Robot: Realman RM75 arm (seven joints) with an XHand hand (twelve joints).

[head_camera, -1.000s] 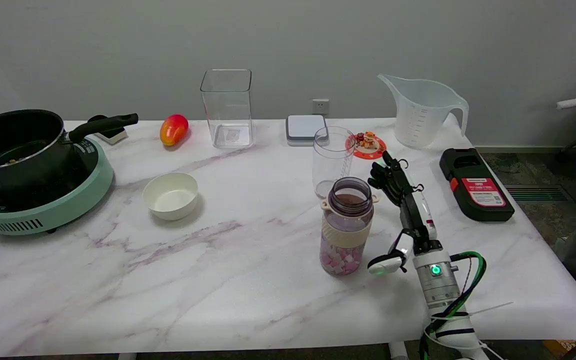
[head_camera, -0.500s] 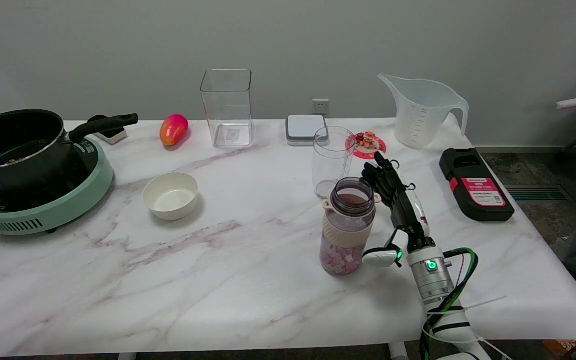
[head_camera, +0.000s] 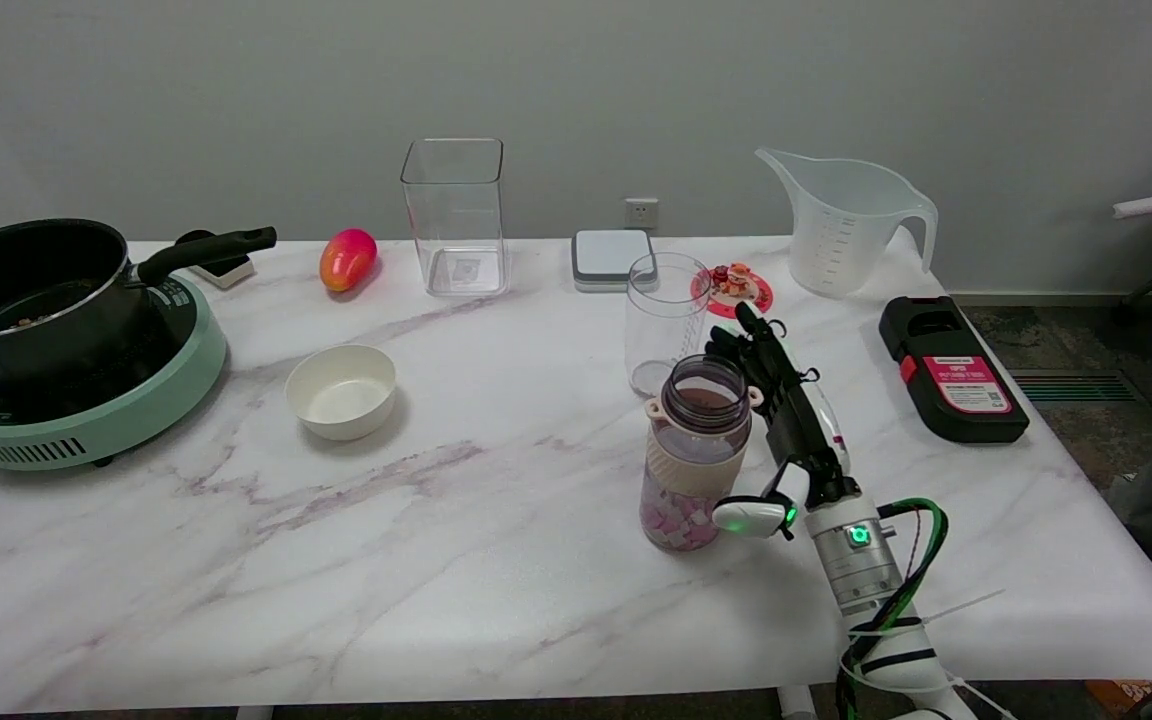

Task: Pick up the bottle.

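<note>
**Robot hand right up against the bottle**

The bottle (head_camera: 693,452) stands upright on the marble worktop (head_camera: 476,520), a bit right of centre in the frame and toward the near edge. It has no lid on, has a beige sleeve round the middle, and there are pink and white bits in the bottom (candy maybe, can't really tell).

The robot hand (head_camera: 781,420) comes in from the lower right and sits just to the right of the bottle, fingers (head_camera: 751,345) stretched out and spread, pointing toward the upper left past the bottle's rim. The white camera on its wrist sticks out toward the bottle's lower part and looks like it's touching or nearly so. It isn't wrapped round anything, so it's holding nothing.

Just behind the bottle there's a clear cup (head_camera: 664,318), and further right a black box with a red label (head_camera: 951,368).
</note>
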